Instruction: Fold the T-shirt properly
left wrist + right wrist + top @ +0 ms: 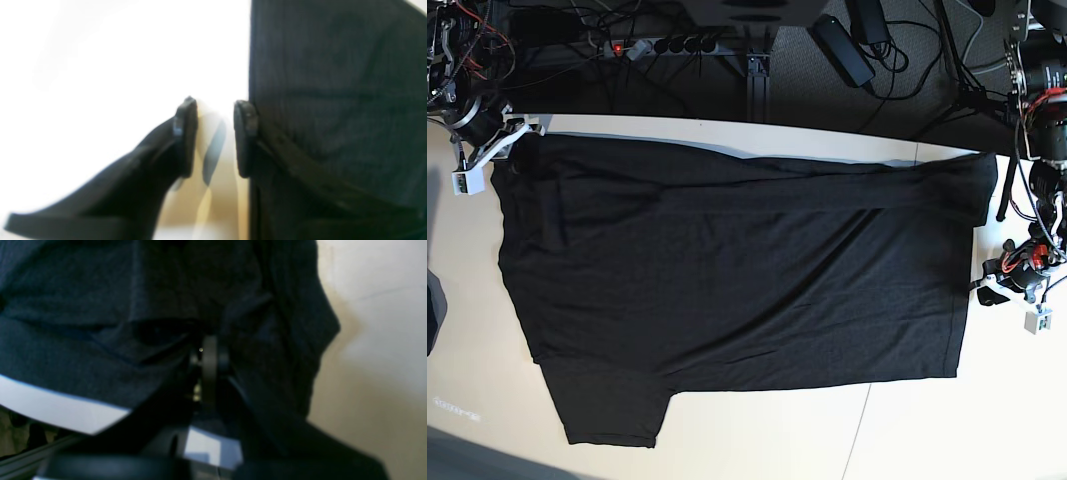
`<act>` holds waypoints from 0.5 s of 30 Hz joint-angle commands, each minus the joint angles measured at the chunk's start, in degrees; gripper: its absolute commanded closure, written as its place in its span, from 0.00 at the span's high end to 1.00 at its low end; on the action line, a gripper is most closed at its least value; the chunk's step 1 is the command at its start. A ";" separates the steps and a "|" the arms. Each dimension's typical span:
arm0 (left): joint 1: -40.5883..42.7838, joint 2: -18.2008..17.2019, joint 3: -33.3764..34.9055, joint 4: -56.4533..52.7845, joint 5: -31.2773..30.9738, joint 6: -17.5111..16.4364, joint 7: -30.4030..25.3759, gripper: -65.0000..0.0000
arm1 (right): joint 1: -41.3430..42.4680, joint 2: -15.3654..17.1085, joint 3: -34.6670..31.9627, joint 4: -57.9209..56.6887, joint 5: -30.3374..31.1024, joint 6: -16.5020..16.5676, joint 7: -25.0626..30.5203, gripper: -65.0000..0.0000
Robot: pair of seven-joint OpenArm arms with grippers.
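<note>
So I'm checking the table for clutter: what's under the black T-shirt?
Only the white tabletop shows around the large black knit T-shirt; whatever lies beneath the cloth is covered.

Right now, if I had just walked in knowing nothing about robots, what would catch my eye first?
The big black T-shirt spread across nearly the whole white table, one sleeve sticking out toward the near left corner in the base view. Next, the right gripper at the far left corner, shut on a bunched fold of the cloth. The left gripper sits just off the shirt's right edge, jaws apart with nothing between them.
</note>
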 commanded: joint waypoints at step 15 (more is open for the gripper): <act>-11.19 2.71 -0.13 -16.24 -5.73 -3.72 -0.59 0.42 | -0.85 0.74 0.02 -0.44 -2.95 2.14 -4.13 0.00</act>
